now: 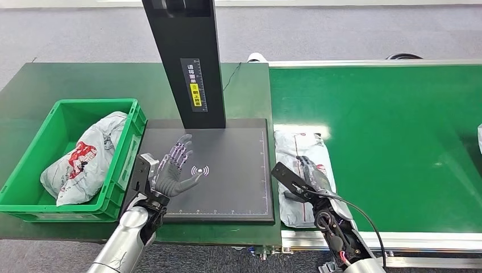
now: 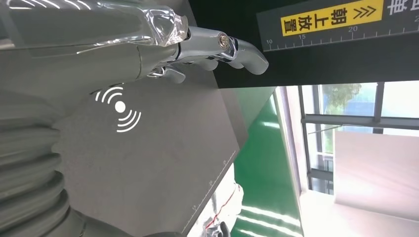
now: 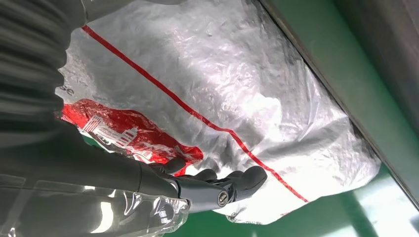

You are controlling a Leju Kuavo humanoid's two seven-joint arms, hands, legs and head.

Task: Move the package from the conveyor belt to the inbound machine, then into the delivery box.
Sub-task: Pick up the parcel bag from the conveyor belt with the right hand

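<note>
Two silver arms reach up from the near edge, one on either side of the inbound machine [image 1: 227, 170], a dark flat pad with a white signal mark and a black column rising from its far edge.

Left of the machine sits a green delivery box [image 1: 126, 149], touching the pad's left edge, with a grey bagged parcel [image 1: 85, 159] lying inside it.

The left hand [image 1: 173, 170] hovers over the left part of the pad, just left of the signal mark — palm turned down, fingers spread and pointing away from the robot, holding nothing. In the left wrist view the fingers [image 2: 232, 47] stretch out above the pad with the mark beneath them.

Right of the machine, on the green conveyor belt [image 1: 398, 142], lies the package [image 1: 298, 151], a silvery-grey bag with red print, just beside the pad's right edge. Its long axis runs from the near side of the belt to the far side, parallel to that edge.

The right hand [image 1: 310, 173] lies low over the package's near half, fingers pointing forward. In the right wrist view its dark fingers [image 3: 237, 182] lie open against the crinkled plastic; they have not closed on the bag.
</note>
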